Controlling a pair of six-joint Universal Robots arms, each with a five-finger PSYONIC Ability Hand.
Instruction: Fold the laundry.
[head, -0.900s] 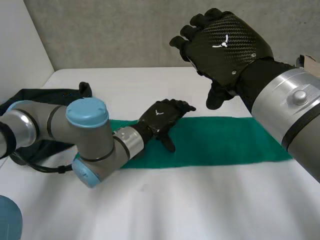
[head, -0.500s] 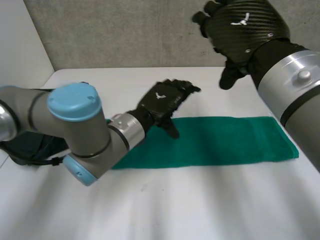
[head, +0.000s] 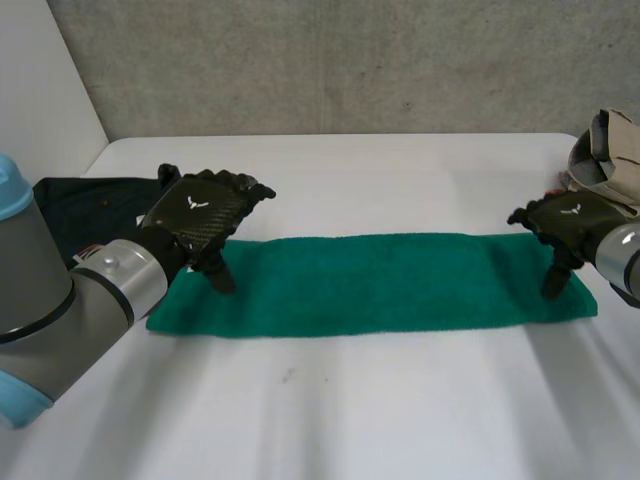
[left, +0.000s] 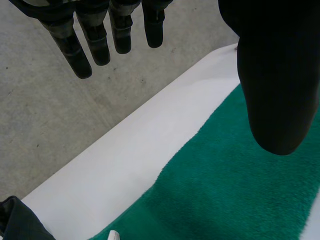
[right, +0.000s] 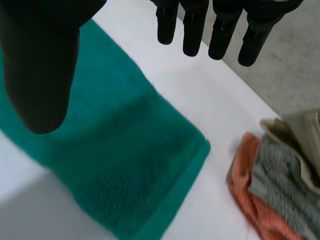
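A plush green towel (head: 380, 285), a long flat strip, lies under both hands: left hand (head: 200, 212) over one end, right hand (head: 568, 216) over the other (fingers straight, grasping nothing). Crumpled beige, grey and orange cloths (right: 280, 190) sit beside the right hand.

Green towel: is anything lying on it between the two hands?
No. In the head view, the stretch of green towel between the left hand and the right hand is bare.

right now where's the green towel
In the head view the green towel lies flat on the table, left hand over its left end, right hand over its right end.
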